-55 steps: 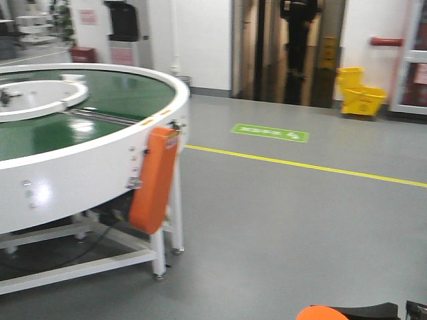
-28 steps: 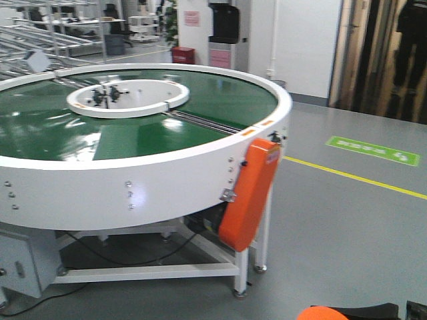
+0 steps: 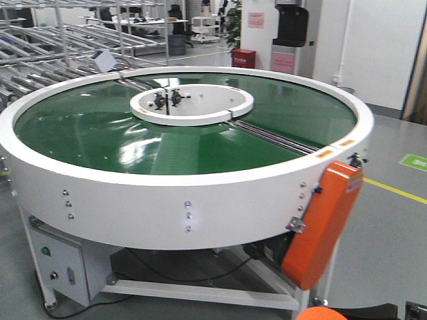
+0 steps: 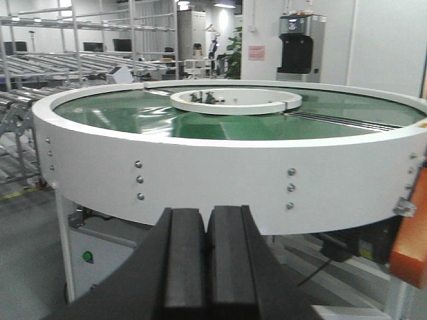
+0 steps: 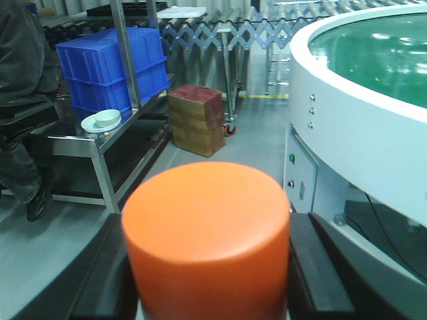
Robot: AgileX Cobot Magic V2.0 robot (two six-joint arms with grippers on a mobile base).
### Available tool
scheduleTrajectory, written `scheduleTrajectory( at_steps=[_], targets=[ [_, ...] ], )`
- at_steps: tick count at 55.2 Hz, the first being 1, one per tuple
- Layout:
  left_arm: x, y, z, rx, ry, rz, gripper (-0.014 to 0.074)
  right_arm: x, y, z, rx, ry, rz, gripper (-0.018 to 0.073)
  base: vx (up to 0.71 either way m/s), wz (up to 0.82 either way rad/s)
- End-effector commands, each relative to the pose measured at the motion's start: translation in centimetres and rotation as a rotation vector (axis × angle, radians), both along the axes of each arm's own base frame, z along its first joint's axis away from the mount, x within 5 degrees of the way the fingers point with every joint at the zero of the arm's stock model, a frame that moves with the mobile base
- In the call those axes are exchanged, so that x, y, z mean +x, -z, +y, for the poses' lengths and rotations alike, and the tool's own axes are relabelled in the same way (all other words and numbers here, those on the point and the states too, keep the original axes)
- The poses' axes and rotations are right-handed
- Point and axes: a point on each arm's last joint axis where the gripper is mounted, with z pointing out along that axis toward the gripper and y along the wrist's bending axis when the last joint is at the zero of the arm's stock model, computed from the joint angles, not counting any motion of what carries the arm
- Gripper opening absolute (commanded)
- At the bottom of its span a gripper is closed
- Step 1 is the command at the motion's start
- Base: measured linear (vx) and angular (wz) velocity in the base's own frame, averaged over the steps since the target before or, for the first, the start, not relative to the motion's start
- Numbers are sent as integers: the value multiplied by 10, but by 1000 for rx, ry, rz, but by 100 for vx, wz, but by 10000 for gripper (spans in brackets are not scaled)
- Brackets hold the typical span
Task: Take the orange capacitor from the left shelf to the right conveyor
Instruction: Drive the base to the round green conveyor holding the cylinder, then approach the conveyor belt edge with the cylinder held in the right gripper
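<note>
One orange capacitor (image 5: 207, 213) is clamped in the right gripper (image 5: 207, 273), lower centre; the left gripper (image 4: 205, 223) is pressed together.

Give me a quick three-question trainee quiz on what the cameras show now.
1. True or false: the left tool is shut with nothing in it.
2. Which tool holds the orange capacitor?
3. The cover panel hanging on the side of the conveyor is: A) orange, B) blue, C) yellow.
Key: 1 true; 2 the right tool; 3 A.
</note>
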Motion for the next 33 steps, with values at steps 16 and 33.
scheduleTrajectory(
  at_steps=[16,33],
  targets=[
    [0,3,0,-15,0,-61,-6,-1,-14,1,57,-6,-30,362,32,22],
    [0,3,0,-15,0,-61,-6,-1,-14,1,56,-5,-30,362,35,4]
  ],
)
